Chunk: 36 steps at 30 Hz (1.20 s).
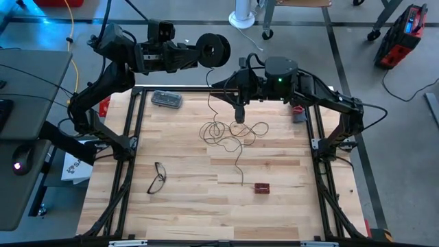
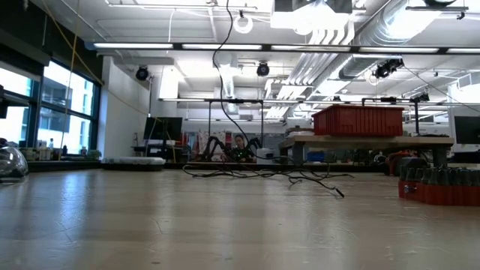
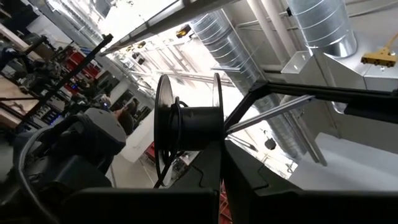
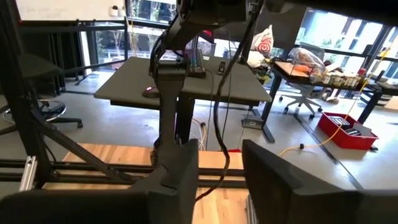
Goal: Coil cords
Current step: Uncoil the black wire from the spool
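Note:
My left gripper (image 1: 200,53) is raised over the table's far edge and shut on the small round black reel (image 1: 214,49), which also shows in the left wrist view (image 3: 186,127). The thin dark wire (image 1: 230,130) lies in loose loops on the table's far middle. One strand rises from the loops (image 2: 217,75) toward the grippers. The wire's free end (image 1: 243,184) lies nearer the front. My right gripper (image 1: 217,85) is open, held above the loops and pointing toward the table's left. The wire (image 4: 222,155) hangs just in front of its fingers. My left gripper pinches one flange of the reel at its rim (image 3: 219,163) between its two fingers. The reel stands out beyond the fingertips, lifted high clear of the table. A few turns of wire (image 3: 174,134) sit on the core, and a strand drops away from it. My right gripper has the wire just in front of its open fingers; I cannot tell whether a finger touches it.
Black-framed eyeglasses (image 1: 158,177) lie at the near left. A small red-brown block (image 1: 261,187) lies near the wire's end. A clear case (image 1: 167,99) sits at the far left. A yellow cable (image 1: 72,41) runs off the table's left.

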{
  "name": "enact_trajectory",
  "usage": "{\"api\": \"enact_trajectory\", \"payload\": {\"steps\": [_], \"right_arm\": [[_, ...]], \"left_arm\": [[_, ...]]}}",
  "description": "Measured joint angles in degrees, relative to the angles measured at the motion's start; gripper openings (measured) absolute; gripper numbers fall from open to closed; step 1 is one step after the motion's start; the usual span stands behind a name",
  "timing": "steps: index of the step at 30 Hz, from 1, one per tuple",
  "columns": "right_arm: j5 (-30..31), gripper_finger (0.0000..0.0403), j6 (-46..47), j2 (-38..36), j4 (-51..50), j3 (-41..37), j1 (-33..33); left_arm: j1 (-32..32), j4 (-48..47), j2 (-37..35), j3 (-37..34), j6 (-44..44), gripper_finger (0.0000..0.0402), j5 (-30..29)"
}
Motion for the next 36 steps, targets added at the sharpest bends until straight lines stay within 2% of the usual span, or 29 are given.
{"api": "enact_trajectory", "payload": {"steps": [4,7,36], "right_arm": [[0.0,0.0074,0.0,0.0,0.1,0.0,0.0],[0.1,0.0064,0.1,0.0,1.3,0.0,0.0],[-0.7,0.0059,1.0,0.6,1.3,0.0,0.0]], "left_arm": [[0.0,0.0,0.0,0.0,0.0,0.0001,0.0],[0.0,0.0,0.0,0.0,0.1,0.0001,0.0],[0.0,0.0,0.0,0.0,0.1,0.0001,-0.3]]}}
